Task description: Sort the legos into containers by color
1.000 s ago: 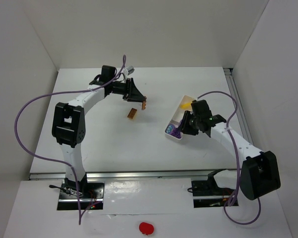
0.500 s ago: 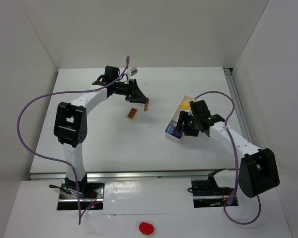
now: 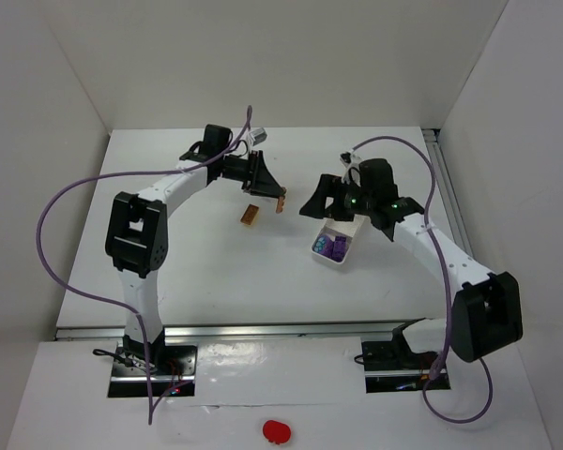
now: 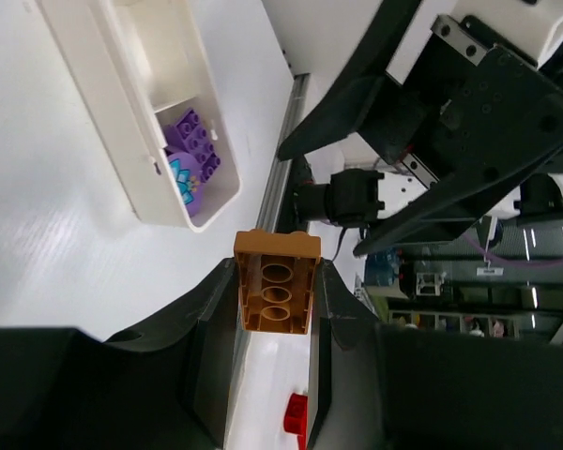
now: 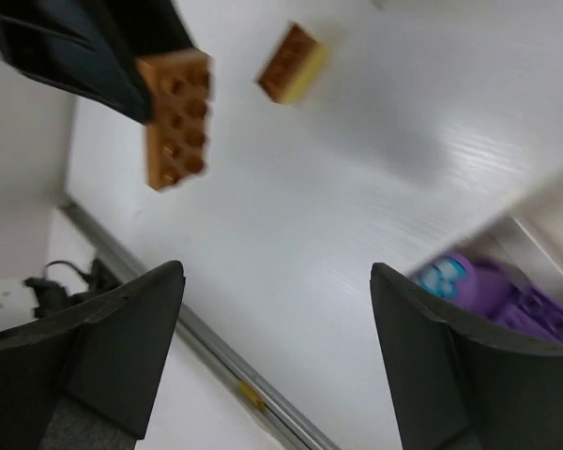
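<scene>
My left gripper (image 3: 280, 201) is shut on an orange lego (image 4: 275, 281), held off the table with its hollow underside facing the left wrist camera. The right wrist view shows that brick's studs (image 5: 175, 117). A second orange lego (image 3: 251, 215) lies on the table just below and left of it, also visible in the right wrist view (image 5: 291, 64). A white container (image 3: 330, 262) holds purple legos (image 3: 334, 248) in its near end. My right gripper (image 3: 321, 201) hovers open and empty over the container's far end, hiding it.
In the left wrist view the white container (image 4: 103, 103) runs along the upper left, with the purple legos (image 4: 192, 150) in its end compartment and the right arm (image 4: 450, 122) close behind. A metal rail (image 3: 450, 202) edges the table's right side.
My right gripper has opened and risen from the container's purple end, swinging up and left. The left gripper has drifted slightly right with the orange brick.
</scene>
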Motion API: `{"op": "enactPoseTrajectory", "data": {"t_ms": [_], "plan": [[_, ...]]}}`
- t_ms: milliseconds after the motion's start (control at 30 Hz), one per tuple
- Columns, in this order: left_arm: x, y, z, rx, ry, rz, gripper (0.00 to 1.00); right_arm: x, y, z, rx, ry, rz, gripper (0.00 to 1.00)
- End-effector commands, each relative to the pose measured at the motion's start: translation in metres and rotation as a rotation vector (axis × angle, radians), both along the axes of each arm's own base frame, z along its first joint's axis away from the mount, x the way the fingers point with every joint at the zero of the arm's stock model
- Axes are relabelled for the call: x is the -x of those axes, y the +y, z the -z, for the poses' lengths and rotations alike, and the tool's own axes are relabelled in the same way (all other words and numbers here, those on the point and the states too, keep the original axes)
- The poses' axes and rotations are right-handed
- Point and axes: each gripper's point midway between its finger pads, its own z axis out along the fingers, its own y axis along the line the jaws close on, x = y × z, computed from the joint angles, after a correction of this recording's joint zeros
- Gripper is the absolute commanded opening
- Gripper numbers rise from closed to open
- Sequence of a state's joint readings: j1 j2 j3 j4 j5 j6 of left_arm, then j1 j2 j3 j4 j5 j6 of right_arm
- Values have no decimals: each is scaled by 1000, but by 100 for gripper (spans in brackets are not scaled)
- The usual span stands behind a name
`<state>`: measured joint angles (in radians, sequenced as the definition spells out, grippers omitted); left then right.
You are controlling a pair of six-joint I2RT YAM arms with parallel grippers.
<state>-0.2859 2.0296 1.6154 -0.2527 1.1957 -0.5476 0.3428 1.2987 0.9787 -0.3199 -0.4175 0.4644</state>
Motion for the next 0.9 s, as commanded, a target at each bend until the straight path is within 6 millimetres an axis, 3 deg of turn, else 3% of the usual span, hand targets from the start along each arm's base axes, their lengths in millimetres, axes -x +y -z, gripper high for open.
{"op": "enactPoseTrajectory", "data": {"t_ms": [0,133,333,500,667,867], "plan": [[10,-6,-24,113,-75,110,0,-5,54,-54,-245,-176,-278,93],[21,-4,-41,177,-74,167,0,-4,71,-68,-341,-202,-358,94],[26,-3,-51,219,-121,194,0,-13,84,-67,-370,-223,-412,93],[25,-3,-54,220,-121,194,0,-15,91,-58,-392,-184,-417,83],[26,-3,-52,219,-115,193,0,-17,96,-62,-422,-208,-412,61],[26,-3,-51,217,-104,192,0,-20,97,-57,-434,-194,-405,49]]}}
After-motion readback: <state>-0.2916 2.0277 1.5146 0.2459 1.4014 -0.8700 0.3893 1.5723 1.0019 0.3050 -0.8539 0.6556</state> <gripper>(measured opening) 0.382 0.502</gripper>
